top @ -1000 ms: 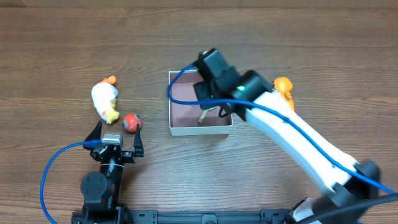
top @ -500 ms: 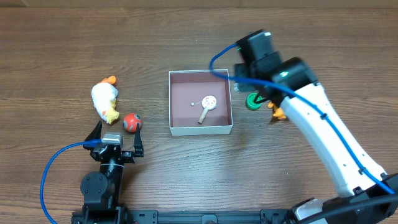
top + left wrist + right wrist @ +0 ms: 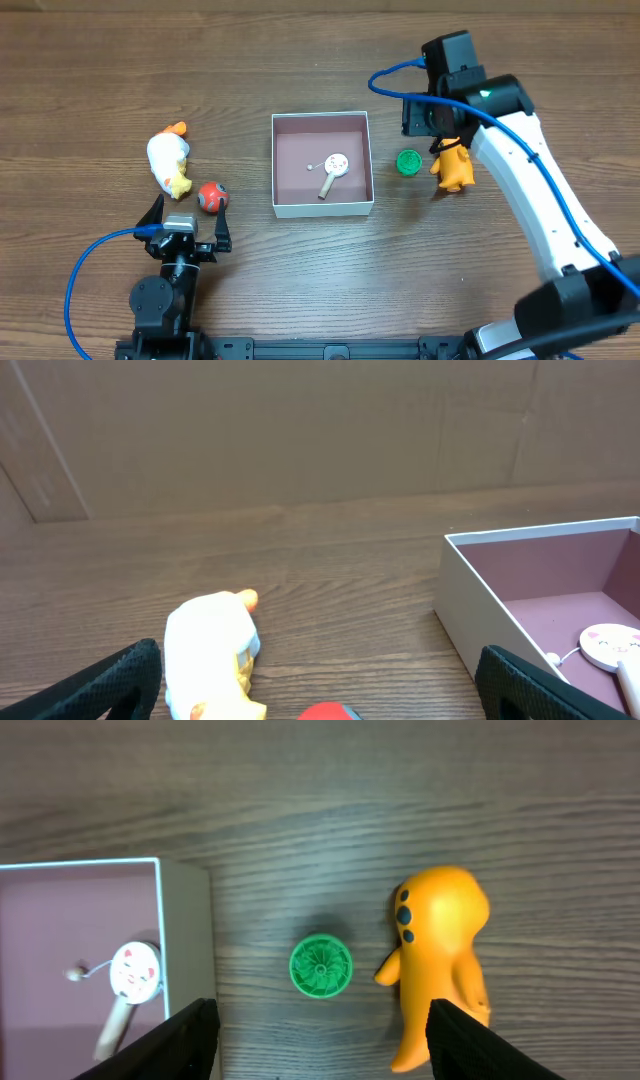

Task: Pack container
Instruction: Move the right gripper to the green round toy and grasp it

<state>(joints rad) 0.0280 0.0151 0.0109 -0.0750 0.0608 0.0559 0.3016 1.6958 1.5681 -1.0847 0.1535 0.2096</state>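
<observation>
The container (image 3: 282, 205) is a shallow square box, white outside and dusty pink inside, at the table's middle. A small rattle-like toy (image 3: 334, 170) with a white round face lies inside it; it also shows in the right wrist view (image 3: 135, 970). My right gripper (image 3: 318, 1038) is open and empty, above a green disc (image 3: 321, 966) and an orange figure (image 3: 440, 960) right of the box (image 3: 185, 910). My left gripper (image 3: 315, 695) is open and empty, near the front edge, facing a white and yellow plush (image 3: 210, 650) and a red ball (image 3: 325, 712).
In the overhead view the white plush (image 3: 168, 160) and red ball (image 3: 210, 197) lie left of the box, the green disc (image 3: 408, 162) and orange figure (image 3: 454, 165) right of it. A cardboard wall (image 3: 300, 430) stands beyond the table.
My right arm has swung from over the box to the right, past the box's right wall, and now hovers over the green disc and orange figure. The left arm has not moved.
</observation>
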